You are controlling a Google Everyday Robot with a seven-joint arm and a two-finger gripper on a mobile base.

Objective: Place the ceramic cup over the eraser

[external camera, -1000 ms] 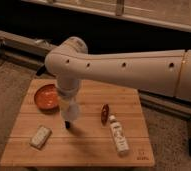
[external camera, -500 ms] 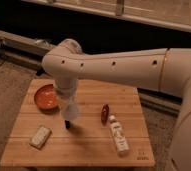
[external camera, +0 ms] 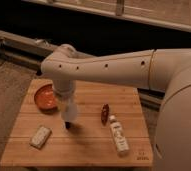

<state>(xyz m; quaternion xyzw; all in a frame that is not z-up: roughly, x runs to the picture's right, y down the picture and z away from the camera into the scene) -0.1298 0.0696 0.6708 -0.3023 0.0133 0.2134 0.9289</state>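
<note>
Ceramic cup, small and plain white [external camera: 69, 111], hangs upright at the end of the gripper [external camera: 67, 116] over the middle of the wooden slatted table [external camera: 89, 145]; whether the gripper clasps it cannot be told. A small slim black eraser [external camera: 67, 125] pokes out just beneath the cup, long axis near vertical. An orange bowl [external camera: 45, 97] sits left, a dark red oval piece [external camera: 105, 113] and a labelled white bottle [external camera: 118, 135] right, a pale beige block [external camera: 40, 136] front-left.

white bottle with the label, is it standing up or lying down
Lying down: the white bottle lies flat on the wooden table, cap toward the far edge, right of the gripper and the orange bowl.
</note>
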